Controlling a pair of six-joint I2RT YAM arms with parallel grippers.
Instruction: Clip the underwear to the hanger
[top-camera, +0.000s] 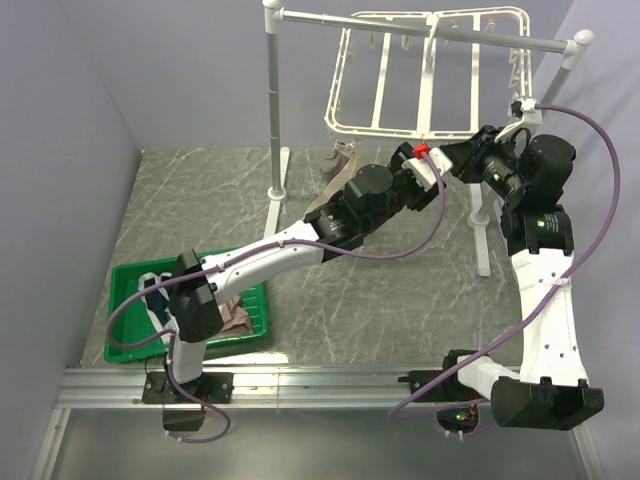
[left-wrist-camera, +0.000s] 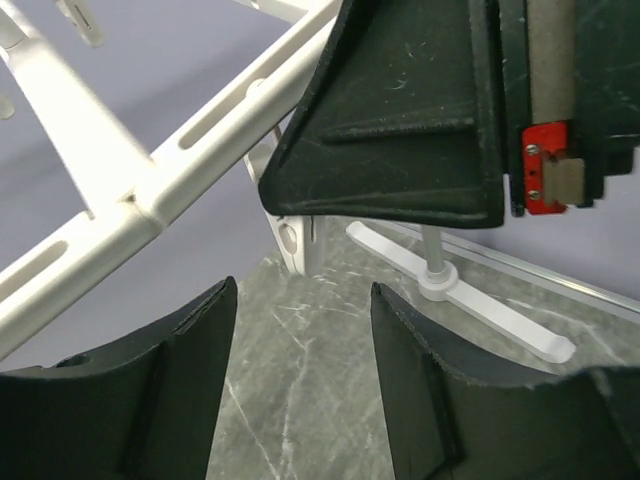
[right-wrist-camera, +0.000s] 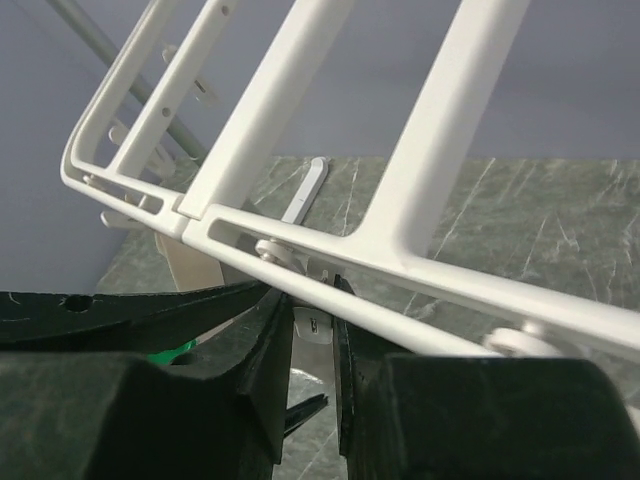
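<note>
The white hanger (top-camera: 420, 70) hangs from the pole rack's bar. The taupe underwear (top-camera: 343, 160) droops below the hanger's left corner, partly behind my left arm. I cannot tell what holds it there. My left gripper (top-camera: 422, 178) is open and empty just under the hanger's near edge. In the left wrist view (left-wrist-camera: 300, 290) only the floor shows between its fingers. My right gripper (top-camera: 445, 149) is beside it. In the right wrist view (right-wrist-camera: 315, 300) it is shut on a small white clip (right-wrist-camera: 318, 325) under the hanger's edge bar (right-wrist-camera: 400, 275).
The white pole rack (top-camera: 275, 110) stands on flat feet (left-wrist-camera: 460, 295) on the marble floor. A green tray (top-camera: 125, 275) at the near left holds a navy garment (top-camera: 155, 300) and a pinkish-beige garment (top-camera: 235, 315). Grey walls close in the left and back.
</note>
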